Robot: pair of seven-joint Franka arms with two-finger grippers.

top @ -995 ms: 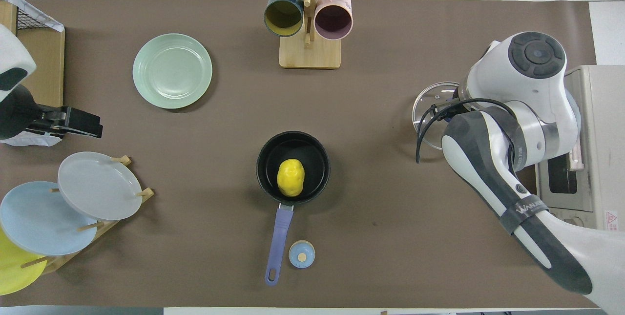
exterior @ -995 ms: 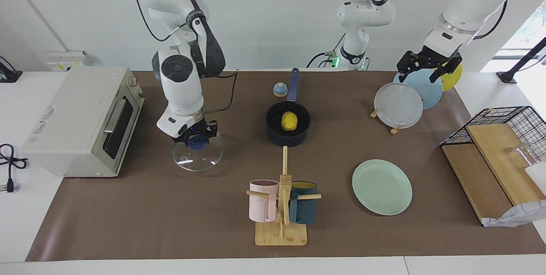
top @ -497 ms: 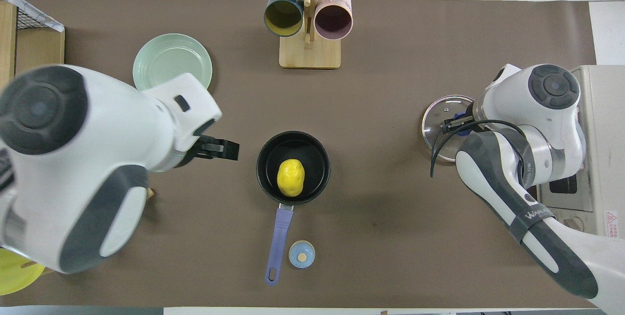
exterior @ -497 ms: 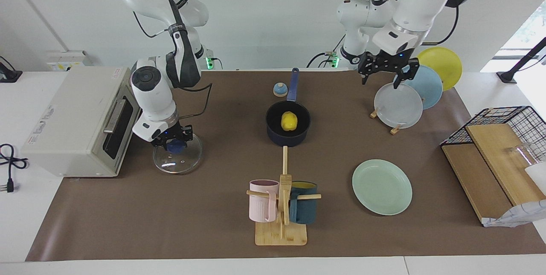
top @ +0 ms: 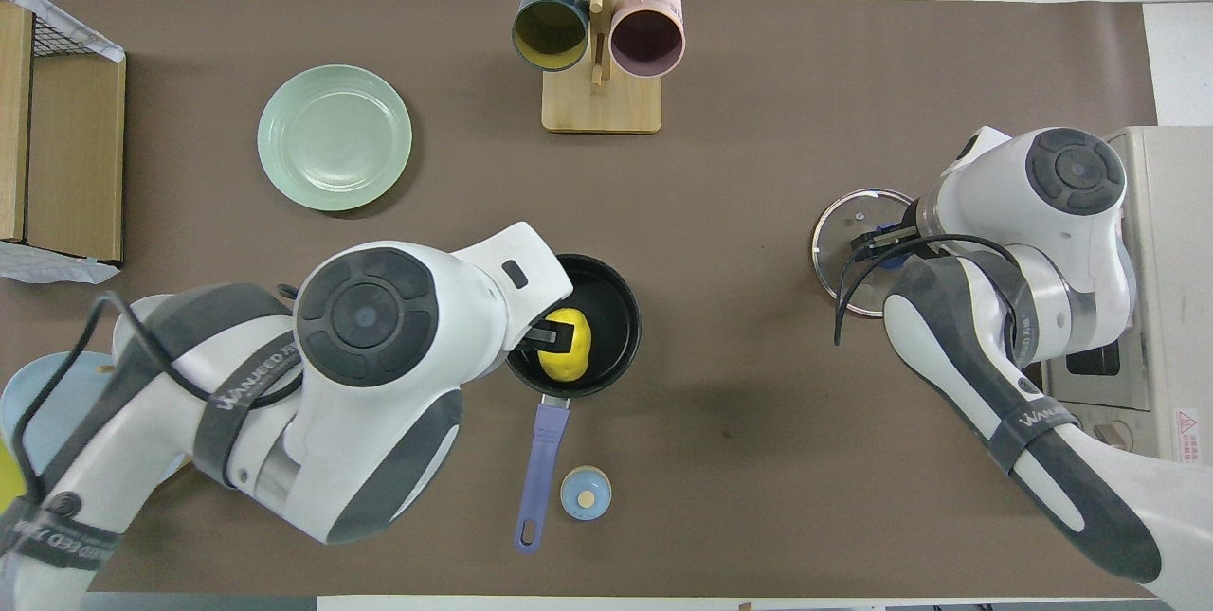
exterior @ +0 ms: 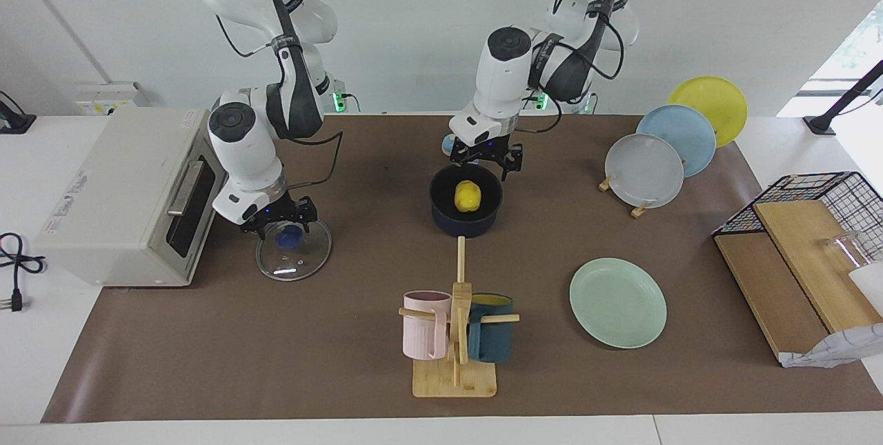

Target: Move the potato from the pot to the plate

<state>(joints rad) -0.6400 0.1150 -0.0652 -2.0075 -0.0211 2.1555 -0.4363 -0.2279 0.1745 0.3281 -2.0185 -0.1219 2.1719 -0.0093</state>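
The yellow potato lies inside the dark navy pot mid-table, and the pot's blue handle points toward the robots. My left gripper hangs open above the middle of the pot, over the potato and not touching it; one of its fingers shows above the potato. The mint-green plate is bare, farther from the robots toward the left arm's end. My right gripper is open just above the blue knob of the glass lid.
A toaster oven stands beside the lid. A wooden mug rack with a pink and a teal mug is farther out than the pot. There are racked grey, blue and yellow plates, a wire basket with boards and a small blue knob.
My left arm swung from the plate rack to over the pot. My right gripper shifted the glass lid toward the oven and opened over its knob.
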